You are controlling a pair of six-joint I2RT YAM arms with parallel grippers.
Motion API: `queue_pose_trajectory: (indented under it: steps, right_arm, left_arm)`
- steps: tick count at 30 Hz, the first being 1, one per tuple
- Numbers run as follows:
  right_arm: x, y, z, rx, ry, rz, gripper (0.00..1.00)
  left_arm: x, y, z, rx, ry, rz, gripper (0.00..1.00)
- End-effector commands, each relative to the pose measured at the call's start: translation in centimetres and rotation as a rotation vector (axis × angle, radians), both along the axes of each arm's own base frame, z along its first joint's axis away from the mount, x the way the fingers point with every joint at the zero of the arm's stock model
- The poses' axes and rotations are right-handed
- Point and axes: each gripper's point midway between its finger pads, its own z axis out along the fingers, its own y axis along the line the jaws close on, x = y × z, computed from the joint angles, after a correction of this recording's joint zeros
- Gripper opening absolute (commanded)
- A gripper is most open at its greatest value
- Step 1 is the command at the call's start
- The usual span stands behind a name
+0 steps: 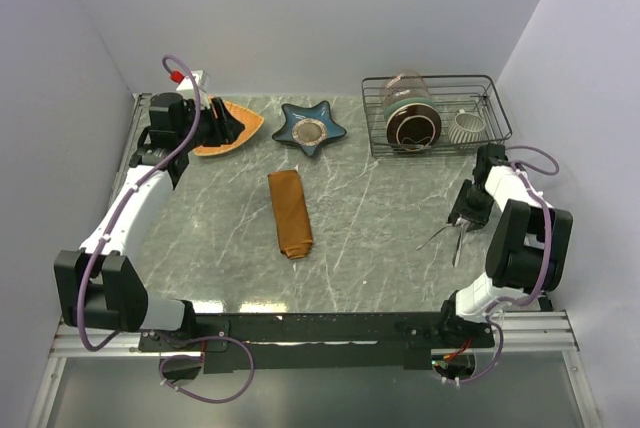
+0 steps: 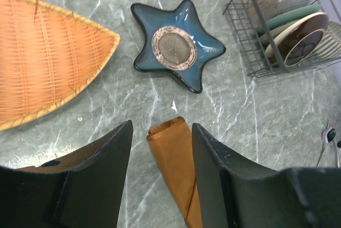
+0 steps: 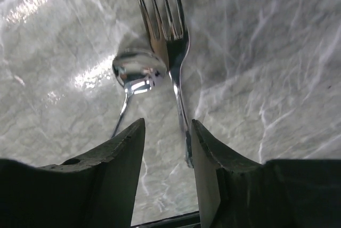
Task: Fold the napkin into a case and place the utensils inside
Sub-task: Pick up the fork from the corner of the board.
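The napkin (image 1: 290,213) lies on the marble table, folded into a narrow rust-orange case, its open upper end pointing to the back. In the left wrist view the case (image 2: 178,159) shows far below between the spread fingers. My left gripper (image 1: 230,126) hangs open and empty at the back left, over the woven plate. A silver fork (image 3: 171,41) and spoon (image 3: 138,71), the utensils (image 1: 447,236), lie side by side at the right. My right gripper (image 3: 166,127) is low over them, open, with the fork's handle between its jaws, close against the right finger (image 3: 205,148).
An orange woven triangular plate (image 1: 245,133) sits at the back left. A blue star-shaped dish (image 1: 310,128) is behind the napkin. A wire rack (image 1: 495,98) at the back right holds plates, a jar and a cup. Walls enclose the table on three sides.
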Motion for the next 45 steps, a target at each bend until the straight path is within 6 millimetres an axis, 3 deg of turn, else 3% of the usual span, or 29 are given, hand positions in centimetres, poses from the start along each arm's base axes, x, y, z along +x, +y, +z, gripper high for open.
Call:
queue_pose_trajectory:
  steps: [1, 6, 12, 15, 24, 26, 27, 29, 35, 37, 38, 41, 42, 44, 45]
  right_arm:
    - [1.9, -1.7, 0.2, -0.061, 0.003, 0.041, 0.46]
    - [1.9, -2.9, -0.3, -0.091, 0.047, 0.055, 0.4]
    - [1.4, -2.7, -1.3, -0.071, 0.08, 0.096, 0.37]
    - [1.3, -2.5, -1.7, -0.058, 0.085, 0.098, 0.29]
    - [1.6, -2.5, -2.6, -0.037, 0.108, 0.108, 0.26]
    - [1.7, -2.5, -2.4, -0.031, 0.102, 0.117, 0.15]
    - [1.6, -2.5, -2.3, -0.033, 0.104, 0.121, 0.04]
    - [1.7, -2.8, -1.1, -0.046, 0.095, 0.128, 0.0]
    - [4.3, -2.7, 7.2, -0.076, -0.119, 0.166, 0.0]
    - [5.7, -1.3, 10.1, -0.088, -0.206, 0.207, 0.0]
    - [6.3, 0.4, 10.9, -0.052, -0.238, 0.229, 0.0]
    - [9.2, 7.1, 14.8, -0.004, -0.364, 0.351, 0.0]
    - [9.9, 11.2, 15.4, 0.03, -0.386, 0.443, 0.0]
    - [12.3, 15.6, 19.1, 0.069, -0.514, 0.516, 0.0]
    - [12.9, 17.9, 19.0, 0.084, -0.513, 0.565, 0.0]
  left_arm:
    - [0.9, -0.2, 0.2, -0.009, 0.01, 0.0, 0.54]
    - [1.4, -0.3, 0.4, -0.005, 0.02, -0.01, 0.53]
    - [2.0, -0.4, -0.2, 0.001, 0.034, -0.012, 0.51]
    - [2.1, -0.3, -0.7, 0.008, 0.049, -0.005, 0.51]
    - [2.5, -0.2, -0.8, 0.013, 0.052, -0.006, 0.51]
    - [2.5, -0.2, -0.8, 0.013, 0.049, -0.006, 0.51]
    - [2.5, -0.3, -0.8, 0.012, 0.049, -0.007, 0.51]
    - [2.6, -0.3, -0.5, 0.01, 0.043, -0.007, 0.51]
    - [2.7, 0.1, -0.2, 0.018, 0.02, 0.016, 0.53]
    - [2.8, 0.3, 0.2, 0.021, 0.009, 0.024, 0.54]
    - [2.8, 0.4, 0.3, 0.023, 0.008, 0.028, 0.55]
    - [2.6, 0.9, 0.0, 0.026, 0.013, 0.042, 0.55]
    - [2.5, 1.0, 0.0, 0.027, 0.011, 0.044, 0.55]
    - [2.2, 1.5, -0.8, 0.025, 0.027, 0.053, 0.54]
    - [2.0, 1.6, -0.9, 0.018, 0.032, 0.062, 0.54]
